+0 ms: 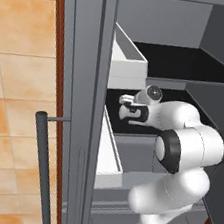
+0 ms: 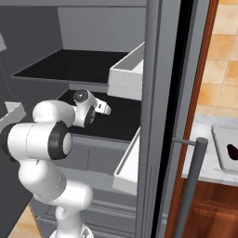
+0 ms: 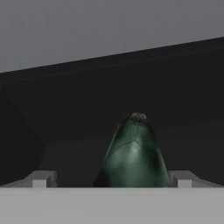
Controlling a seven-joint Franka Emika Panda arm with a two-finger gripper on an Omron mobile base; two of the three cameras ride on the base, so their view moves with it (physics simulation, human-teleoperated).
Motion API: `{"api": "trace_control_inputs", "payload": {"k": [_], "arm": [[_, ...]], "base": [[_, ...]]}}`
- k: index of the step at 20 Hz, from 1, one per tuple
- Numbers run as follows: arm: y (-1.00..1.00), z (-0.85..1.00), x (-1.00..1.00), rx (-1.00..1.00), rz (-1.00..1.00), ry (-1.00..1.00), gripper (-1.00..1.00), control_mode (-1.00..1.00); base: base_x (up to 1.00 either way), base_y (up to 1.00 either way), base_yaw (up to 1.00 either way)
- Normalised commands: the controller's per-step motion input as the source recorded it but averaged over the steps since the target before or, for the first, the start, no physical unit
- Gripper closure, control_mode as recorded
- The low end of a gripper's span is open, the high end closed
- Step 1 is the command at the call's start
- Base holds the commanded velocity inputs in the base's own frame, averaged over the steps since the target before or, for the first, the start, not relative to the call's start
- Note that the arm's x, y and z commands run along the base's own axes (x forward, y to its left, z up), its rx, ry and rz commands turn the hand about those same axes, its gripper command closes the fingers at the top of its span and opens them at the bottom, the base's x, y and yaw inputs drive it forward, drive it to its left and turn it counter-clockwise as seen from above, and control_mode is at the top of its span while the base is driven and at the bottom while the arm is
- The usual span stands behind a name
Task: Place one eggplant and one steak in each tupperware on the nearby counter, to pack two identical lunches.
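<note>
Right in front of my claw point(image 3: 112, 179) sits a dark green eggplant point(image 3: 134, 153). It lies on the dark fridge shelf point(image 3: 78, 131) with its stem end pointing away from me. My two fingertips point(image 3: 40, 178) stand wide apart, one on each side of it. They are not squeezing it, so I am holding nothing. I think my claw is wide so the fat eggplant can fit between the fingers.

My arm point(image 1: 185, 144) reaches into the open fridge from the front. My hand point(image 1: 134, 109) is low over the black shelf point(image 1: 132, 127), because that is where the food lies. The fridge door point(image 1: 75, 104) stands open next to me, with its long grey handle point(image 1: 42, 170) and white door bins point(image 1: 126, 60).

The counter point(image 2: 204, 153) is off to my right, past the door. A pale tray point(image 2: 223, 148) sits on it, and a dark purple eggplant point(image 2: 232, 151) already lies in that tray. I can't see the other tray or the steaks from here.

I think the next job is to close on the green eggplant and carry it out. I must mind the shelf above and the door on the way.
</note>
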Motion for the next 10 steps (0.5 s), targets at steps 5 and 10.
{"api": "trace_control_inputs", "payload": {"k": [5, 10], "arm": [[-0.14, -0.18, 0.28, 0.00, 0.00, 0.00, -1.00, -1.00], [-0.12, -0.29, 0.07, 0.00, 0.00, 0.02, 1.00, -1.00]], "base": [[0.00, 0.00, 0.00], [0.00, 0.00, 0.00]]}}
